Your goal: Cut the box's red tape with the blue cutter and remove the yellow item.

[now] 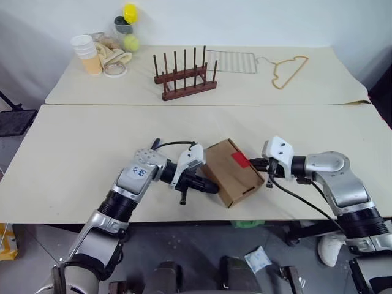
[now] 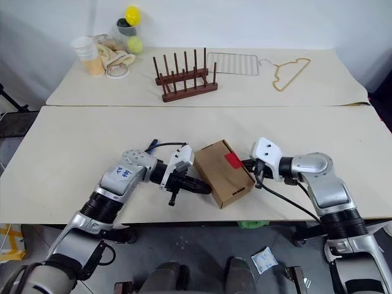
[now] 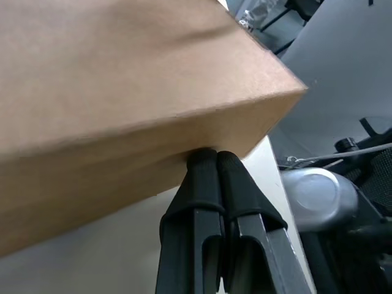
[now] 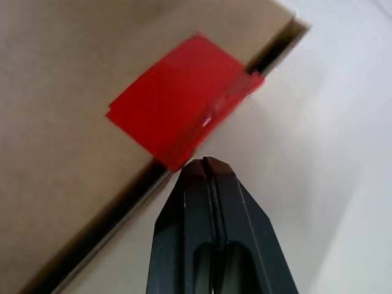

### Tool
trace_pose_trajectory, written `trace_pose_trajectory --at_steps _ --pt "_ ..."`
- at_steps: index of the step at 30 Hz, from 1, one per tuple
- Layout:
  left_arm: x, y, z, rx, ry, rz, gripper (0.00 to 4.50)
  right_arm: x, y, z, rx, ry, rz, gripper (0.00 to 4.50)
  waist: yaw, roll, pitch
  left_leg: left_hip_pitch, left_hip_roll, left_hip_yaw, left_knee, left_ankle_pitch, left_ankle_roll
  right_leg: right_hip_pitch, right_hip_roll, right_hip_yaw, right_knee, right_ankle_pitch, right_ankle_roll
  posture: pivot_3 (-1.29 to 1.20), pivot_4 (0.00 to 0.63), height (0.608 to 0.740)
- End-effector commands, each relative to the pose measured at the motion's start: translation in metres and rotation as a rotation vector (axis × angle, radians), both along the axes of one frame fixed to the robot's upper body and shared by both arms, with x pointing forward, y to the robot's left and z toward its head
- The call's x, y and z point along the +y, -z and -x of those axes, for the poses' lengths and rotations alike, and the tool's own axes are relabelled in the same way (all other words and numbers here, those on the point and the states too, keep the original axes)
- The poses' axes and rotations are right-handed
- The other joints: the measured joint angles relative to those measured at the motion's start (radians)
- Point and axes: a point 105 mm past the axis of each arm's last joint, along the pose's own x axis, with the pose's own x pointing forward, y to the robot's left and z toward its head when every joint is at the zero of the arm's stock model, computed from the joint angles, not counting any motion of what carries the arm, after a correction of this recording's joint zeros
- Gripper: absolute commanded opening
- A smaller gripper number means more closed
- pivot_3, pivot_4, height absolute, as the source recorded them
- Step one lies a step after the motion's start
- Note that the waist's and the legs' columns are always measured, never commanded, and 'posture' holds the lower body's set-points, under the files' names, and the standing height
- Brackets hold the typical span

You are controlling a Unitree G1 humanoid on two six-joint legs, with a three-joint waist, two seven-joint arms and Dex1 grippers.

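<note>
Your left gripper [image 1: 211,187], pressed together, braces the brown cardboard box [image 1: 233,173] at centre frame; your closed right gripper [image 4: 205,162] nudges the red tape [image 4: 184,122]. Next, probably open both grippers and draw back.

Two pale cream desks stand end to end, the near desk [image 1: 79,159] meeting the far desk [image 1: 343,86] along a straight seam. Behind the far one rises a plain white wall [image 1: 245,21], evenly lit. Below the near desk's front edge lies a grey floor [image 1: 202,245], with a small white packet [image 1: 258,259] lying on it and a black stand [image 1: 15,116] at the left.
</note>
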Motion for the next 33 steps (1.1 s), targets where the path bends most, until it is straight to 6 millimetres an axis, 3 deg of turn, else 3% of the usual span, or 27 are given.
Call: trace_pose_trajectory --at_steps 1,4,8,11,12,15,19,22,26,27,29,33 --pt "-0.001 0.001 0.006 -0.021 0.013 -0.013 0.02 -0.004 -0.009 -0.012 -0.080 0.032 0.018 0.00 0.001 0.000 0.000 0.000 0.000 0.000 0.000 0.000 0.000 0.000 0.000 0.001 0.000 0.000 0.000 0.00 0.150 0.740" --pt "-0.007 0.006 0.000 -0.068 -0.012 -0.027 0.02 -0.006 -0.010 -0.015 -0.122 0.040 0.007 0.00 0.005 0.000 0.000 0.000 0.000 -0.003 0.001 0.000 0.000 0.001 -0.001 0.000 0.000 0.000 0.000 0.00 0.150 0.740" --pt "-0.004 -0.007 -0.004 -0.097 -0.025 0.013 0.02 -0.016 -0.019 -0.013 -0.156 0.066 -0.004 0.00 0.004 0.000 0.000 0.000 0.000 -0.003 0.001 0.000 0.000 0.001 0.000 0.000 0.000 0.000 0.000 0.00 0.150 0.740" --pt "0.015 -0.028 -0.005 -0.125 -0.033 0.038 0.02 -0.035 -0.039 -0.004 -0.138 0.133 -0.075 0.00 0.003 0.001 0.000 0.000 0.001 -0.003 0.001 0.000 0.000 0.000 0.000 0.000 0.000 0.000 0.000 0.00 0.150 0.740" --pt "0.021 -0.033 -0.006 -0.129 -0.048 0.040 0.20 -0.039 -0.043 0.000 -0.126 0.145 -0.092 0.00 0.002 0.001 0.000 0.000 0.001 -0.003 0.000 0.000 0.000 0.000 0.000 0.000 0.000 0.000 0.000 0.00 0.150 0.740" --pt "0.050 -0.064 -0.005 -0.174 -0.074 0.124 0.88 -0.052 -0.060 0.022 -0.137 0.132 -0.154 0.57 0.003 0.001 0.001 0.000 0.002 -0.003 0.000 0.000 0.000 0.000 0.000 0.000 0.000 0.000 0.000 0.00 0.150 0.740" --pt "0.112 -0.097 -0.023 -0.371 -0.263 0.212 2.02 -0.056 -0.075 0.056 -0.145 0.079 -0.271 1.89 0.005 0.001 0.001 0.000 0.002 -0.003 -0.001 0.000 0.000 0.001 0.000 -0.001 -0.001 0.000 0.000 0.00 0.150 0.740" --pt "0.169 -0.088 -0.026 -0.348 -0.444 0.191 2.91 -0.039 -0.078 0.080 -0.204 -0.039 -0.336 2.91 -0.001 0.001 0.000 0.002 0.001 -0.002 -0.001 0.000 0.000 0.002 0.000 0.000 -0.001 0.000 0.000 0.00 0.150 0.740" --pt "0.256 -0.064 -0.004 -0.336 -0.707 0.109 4.13 -0.018 -0.079 0.103 -0.180 -0.122 -0.455 4.30 -0.009 0.002 0.000 0.008 0.003 0.003 -0.008 -0.001 0.000 0.001 0.000 0.001 0.000 0.000 0.000 0.00 0.150 0.740" --pt "0.282 -0.060 0.003 -0.372 -0.805 0.081 4.40 -0.013 -0.079 0.108 -0.191 -0.145 -0.471 4.50 -0.009 0.002 0.000 0.007 0.004 0.003 -0.008 -0.001 -0.001 0.000 0.000 0.001 0.000 0.000 0.000 0.00 0.150 0.740" --pt "0.323 -0.057 0.017 -0.394 -0.972 0.059 4.46 -0.003 -0.074 0.117 -0.233 -0.191 -0.455 4.50 -0.002 0.000 0.000 0.007 0.004 0.002 -0.008 -0.001 -0.001 0.000 0.000 0.001 0.000 0.000 0.000 0.00 0.150 0.740" --pt "0.354 -0.050 0.043 -0.367 -1.067 -0.002 4.46 0.012 -0.071 0.127 -0.276 -0.259 -0.457 4.50 0.018 -0.001 0.000 0.007 0.003 0.001 -0.008 -0.002 0.001 0.002 -0.002 0.000 -0.002 0.000 0.000 0.00 0.150 0.740"
